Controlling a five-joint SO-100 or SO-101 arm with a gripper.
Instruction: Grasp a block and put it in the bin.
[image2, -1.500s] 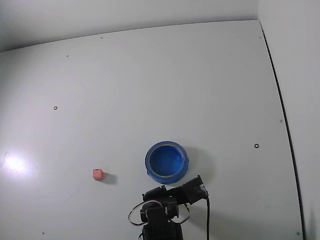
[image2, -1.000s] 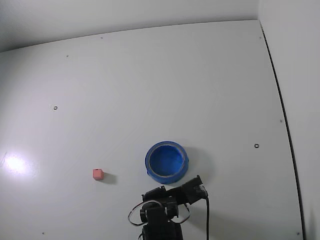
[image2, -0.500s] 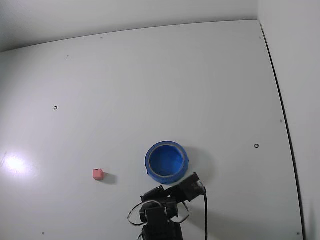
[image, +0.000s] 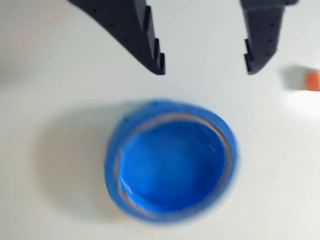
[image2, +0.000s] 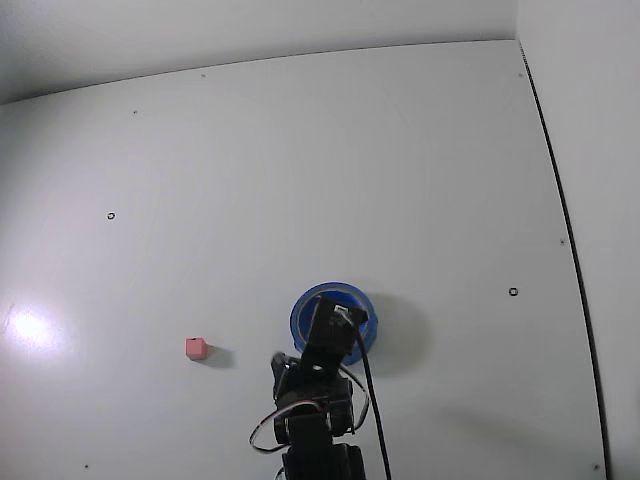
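Hovering over blue bowl (image: 170, 160), gripper (image: 205, 62) empty w/ jaws spread. Pinkish-red cube (image2: 196, 348) sits on table (image2: 300, 170) well left of bowl in fixed view. Arm should swing there, centre the cube between fingers, then descend.

The wrist view's right edge cuts the block (image: 313, 80), and the arm (image2: 325, 345) hides part of the bin (image2: 305, 305).

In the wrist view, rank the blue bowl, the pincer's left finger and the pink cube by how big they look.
1. blue bowl
2. pincer's left finger, inflated by nearness to the camera
3. pink cube, cut off at the right edge
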